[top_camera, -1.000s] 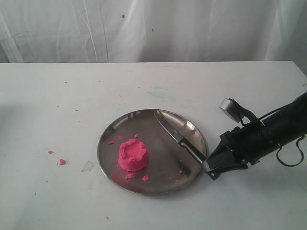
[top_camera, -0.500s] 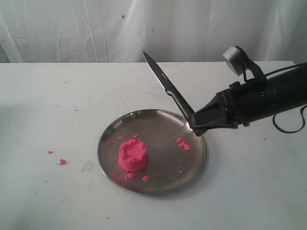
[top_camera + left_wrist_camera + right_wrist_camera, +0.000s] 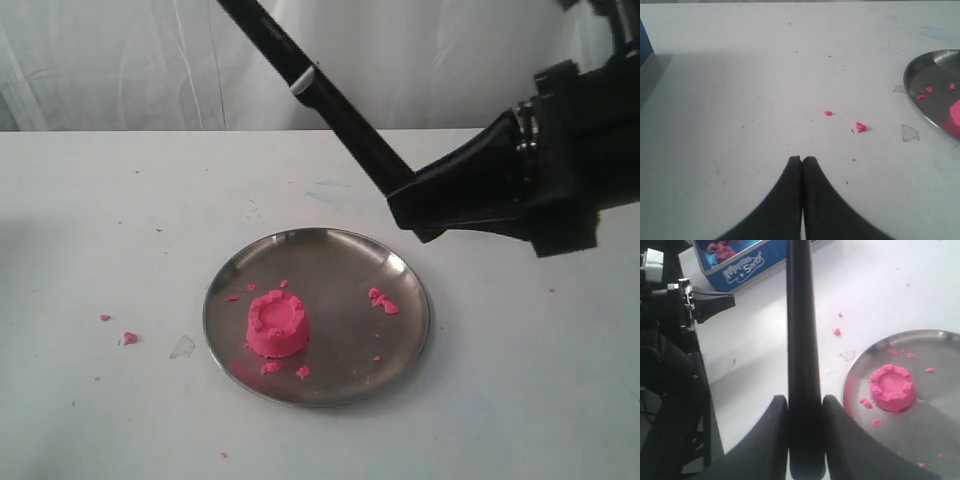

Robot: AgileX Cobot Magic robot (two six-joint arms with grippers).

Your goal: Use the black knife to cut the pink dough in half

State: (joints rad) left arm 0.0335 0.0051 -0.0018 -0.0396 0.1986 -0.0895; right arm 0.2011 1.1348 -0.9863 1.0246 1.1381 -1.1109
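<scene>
The pink dough (image 3: 276, 324) is one round moulded lump with a dented top, standing left of centre on the round metal plate (image 3: 400, 320); it also shows in the right wrist view (image 3: 892, 387). My right gripper (image 3: 405, 207) is high above the plate's far right edge, shut on the handle of the black knife (image 3: 320, 95), whose blade slants up to the left and out of view. In the right wrist view the knife (image 3: 802, 340) runs straight out between the fingers of my right gripper (image 3: 804, 402). My left gripper (image 3: 802, 159) is shut with nothing in it, over bare table.
Small pink crumbs lie on the plate (image 3: 384, 303) and on the table left of it (image 3: 129, 338). A blue sand box (image 3: 740, 257) and the left arm (image 3: 675, 325) show in the right wrist view. A white curtain hangs behind the table.
My right gripper lifted the knife off the plate and has risen further, swinging the blade up and to the left. Crumbs show where the knife lay. The dough has not moved.
</scene>
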